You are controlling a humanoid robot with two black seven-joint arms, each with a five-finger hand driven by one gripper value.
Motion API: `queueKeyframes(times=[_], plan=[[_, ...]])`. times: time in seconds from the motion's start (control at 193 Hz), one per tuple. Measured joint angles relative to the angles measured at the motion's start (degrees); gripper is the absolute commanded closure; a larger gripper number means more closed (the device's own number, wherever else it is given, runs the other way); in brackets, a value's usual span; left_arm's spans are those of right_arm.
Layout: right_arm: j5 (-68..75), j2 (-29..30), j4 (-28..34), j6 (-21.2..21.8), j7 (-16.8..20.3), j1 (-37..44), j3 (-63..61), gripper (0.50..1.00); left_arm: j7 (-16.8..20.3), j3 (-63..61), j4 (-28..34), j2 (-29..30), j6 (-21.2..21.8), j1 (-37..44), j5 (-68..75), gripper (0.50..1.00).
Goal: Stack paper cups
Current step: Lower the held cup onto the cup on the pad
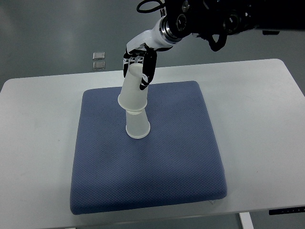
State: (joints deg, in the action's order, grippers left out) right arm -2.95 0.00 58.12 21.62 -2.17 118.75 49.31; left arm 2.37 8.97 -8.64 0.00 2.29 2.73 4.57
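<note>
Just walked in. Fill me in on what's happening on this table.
The robot's right hand is gripping an upside-down paper cup and holding it over a second upside-down cup that stands on the blue pad on the white table. The held cup is tilted, and its rim overlaps the top of the standing cup, so it looks partly slipped on but not fully seated. The left arm is out of view.
</note>
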Motion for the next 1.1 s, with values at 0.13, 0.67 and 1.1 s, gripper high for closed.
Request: queueKeyframes(times=[0.13,0.67,1.1], plan=[[-0.1,0.0,0.2,-1.3,-0.1,-1.0,-0.5,0.697,0.0,0.0,0.1,0.0,0.0,0.0,0.0,0.500],[-0.8,0.0,0.3,-4.1,-0.3,-4.4,-0.8,0.693,0.0,0.0,0.1,0.0,0.0,0.0,0.0,0.500],[-1.4,0.0,0.5,-5.8,-0.5,-6.8,-0.8,0.687,0.0,0.0,0.3,0.0,0.0,0.0,0.0,0.500]])
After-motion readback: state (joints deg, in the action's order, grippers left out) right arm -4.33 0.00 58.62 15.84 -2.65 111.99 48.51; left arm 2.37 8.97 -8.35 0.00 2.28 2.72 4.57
